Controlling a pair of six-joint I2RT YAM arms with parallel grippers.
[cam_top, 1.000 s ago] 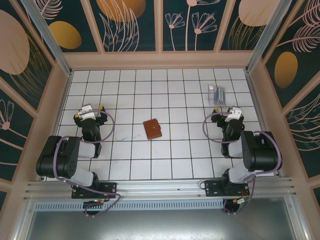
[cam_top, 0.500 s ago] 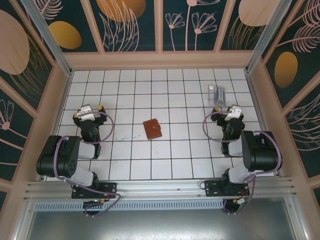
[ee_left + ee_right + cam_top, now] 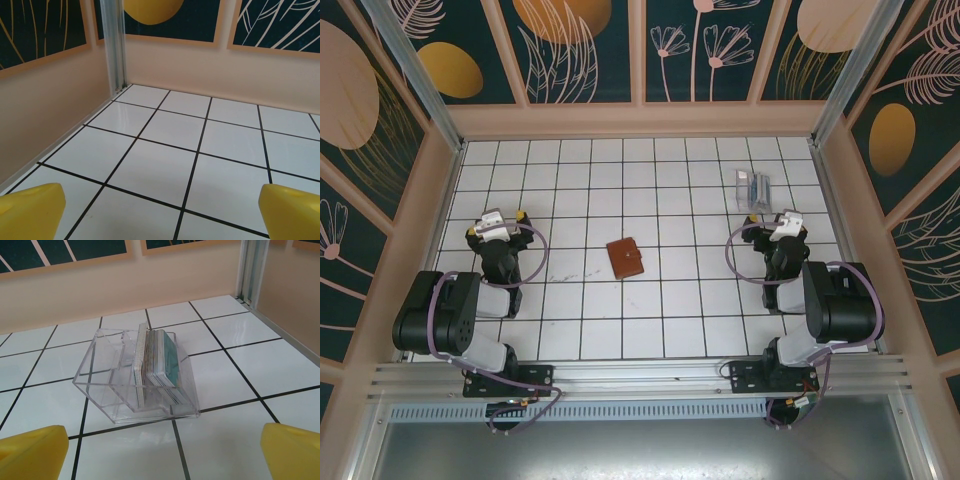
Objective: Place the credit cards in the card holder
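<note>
left arm: black and grey jointed arm [image 3: 445,318], folded over its base, wrist reaching forward.
left gripper: black two-finger gripper with yellow fingertips [image 3: 500,217], held low, jaws spread wide, nothing between them; the left fingertips [image 3: 31,210] sit at the wrist view's lower corners.
right arm: matching black and grey arm [image 3: 835,300], folded likewise.
right gripper: same build [image 3: 782,221], jaws wide apart and empty; the right fingertips [image 3: 292,450] are far apart.

The bench [image 3: 670,300] is a flat top of glossy white tiles with dark grout lines, walled on three sides. A reddish-brown card holder [image 3: 625,259] lies closed near its middle. Well apart from it, toward the far right corner, sits a clear plastic box [image 3: 100,385] with credit cards [image 3: 157,362] standing on edge inside.
</note>
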